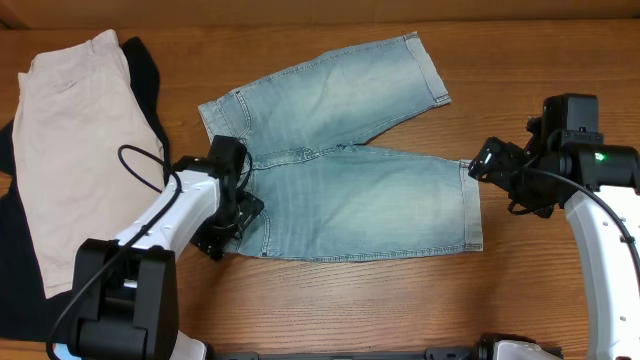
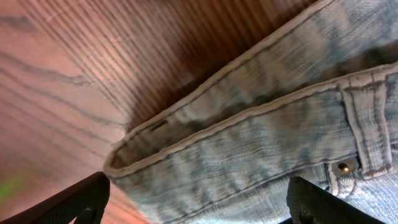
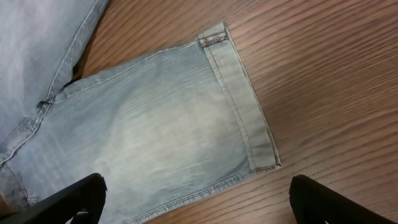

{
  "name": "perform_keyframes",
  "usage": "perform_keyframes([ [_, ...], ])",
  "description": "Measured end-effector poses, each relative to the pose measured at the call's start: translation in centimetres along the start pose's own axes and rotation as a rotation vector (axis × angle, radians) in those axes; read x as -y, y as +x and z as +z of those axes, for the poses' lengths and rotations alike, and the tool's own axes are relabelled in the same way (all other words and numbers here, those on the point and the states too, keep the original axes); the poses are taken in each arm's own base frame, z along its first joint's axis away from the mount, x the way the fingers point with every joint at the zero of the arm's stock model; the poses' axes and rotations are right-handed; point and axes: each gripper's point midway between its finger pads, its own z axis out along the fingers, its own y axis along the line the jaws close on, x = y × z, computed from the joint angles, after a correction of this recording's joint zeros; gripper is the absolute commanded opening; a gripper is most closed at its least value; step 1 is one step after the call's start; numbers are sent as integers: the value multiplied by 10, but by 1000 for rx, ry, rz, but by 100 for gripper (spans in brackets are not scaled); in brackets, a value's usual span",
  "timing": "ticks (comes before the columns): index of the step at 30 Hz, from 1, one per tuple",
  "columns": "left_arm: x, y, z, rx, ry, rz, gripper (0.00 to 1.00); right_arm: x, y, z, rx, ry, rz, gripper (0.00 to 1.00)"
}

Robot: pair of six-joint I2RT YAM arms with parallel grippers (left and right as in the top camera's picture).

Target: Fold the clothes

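The denim shorts [image 1: 340, 170] lay flat on the wooden surface [image 1: 540, 70]. The left gripper [image 1: 238, 212] had its jaws open over the waistband [image 2: 249, 124] edge. The right gripper [image 1: 483, 165] had its jaws open by a leg cuff [image 3: 242, 106], with bare wood beside it.

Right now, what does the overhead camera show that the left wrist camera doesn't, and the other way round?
Only overhead: the whole denim shorts spread flat, the beige shorts and black garment on the left side, and the right pincer by a leg hem. Only left wrist: close detail of the waistband corner, a belt loop and a metal rivet. Both: the denim shorts on the wooden table, with the open left pincer at the waistband.
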Motion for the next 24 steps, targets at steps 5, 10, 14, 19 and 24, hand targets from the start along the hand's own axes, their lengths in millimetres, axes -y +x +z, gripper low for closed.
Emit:
perform_keyframes([
  [5, -3, 1, 8, 2, 4, -5, 67, 0, -1, 0, 2, -1, 8, 98],
  [10, -7, 4, 11, -1, 6, 1, 43, 0, -1, 0, 2, -1, 29, 97],
  [14, -6, 4, 11, 2, 12, 3, 20, 1, 3, 0, -13, 6, 71, 96],
  [19, -6, 3, 9, 4, 16, 55, 16, 5, 9, 6, -56, 27, 114, 94],
  [24, -6, 3, 9, 5, 18, 86, 4, 9, 14, 20, -119, 61, 143, 91],
])
